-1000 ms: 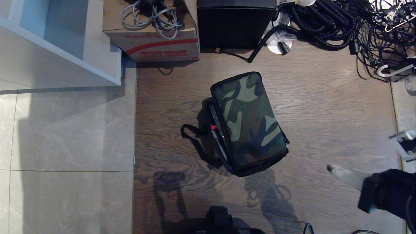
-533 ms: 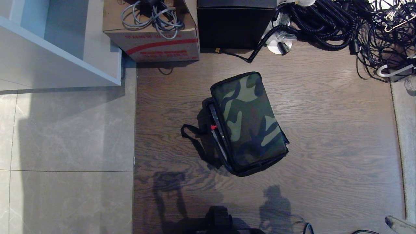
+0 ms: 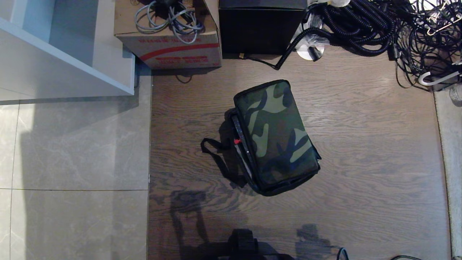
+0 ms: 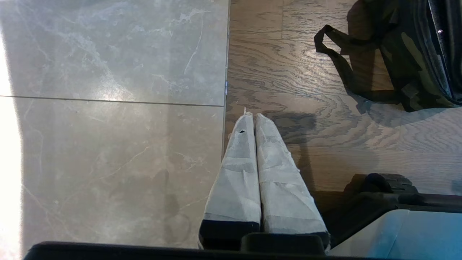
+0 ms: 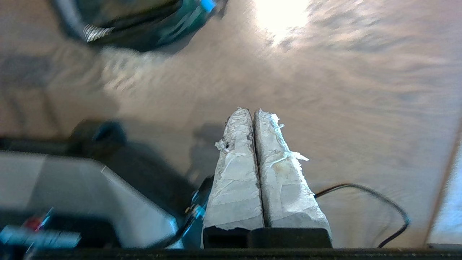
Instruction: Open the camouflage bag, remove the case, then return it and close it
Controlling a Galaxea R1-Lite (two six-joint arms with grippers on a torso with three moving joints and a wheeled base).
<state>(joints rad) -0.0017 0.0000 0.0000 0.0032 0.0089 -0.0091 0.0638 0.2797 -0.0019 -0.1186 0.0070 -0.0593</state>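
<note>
A: So, where's the camouflage bag (image 3: 277, 139)?
B: Lid down, on the floor (image 3: 361, 144), well beyond both grippers' closed, empty fingers (image 4: 249, 126).
A: Risk?
B: Its loose strap (image 3: 216, 155) could snag an approaching finger.

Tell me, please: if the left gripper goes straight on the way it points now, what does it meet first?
Probably only the floor. The left gripper points along the tile-wood seam; the camouflage bag lies off to one side, outside that line.

Right wrist view blurred (floor glare).
</note>
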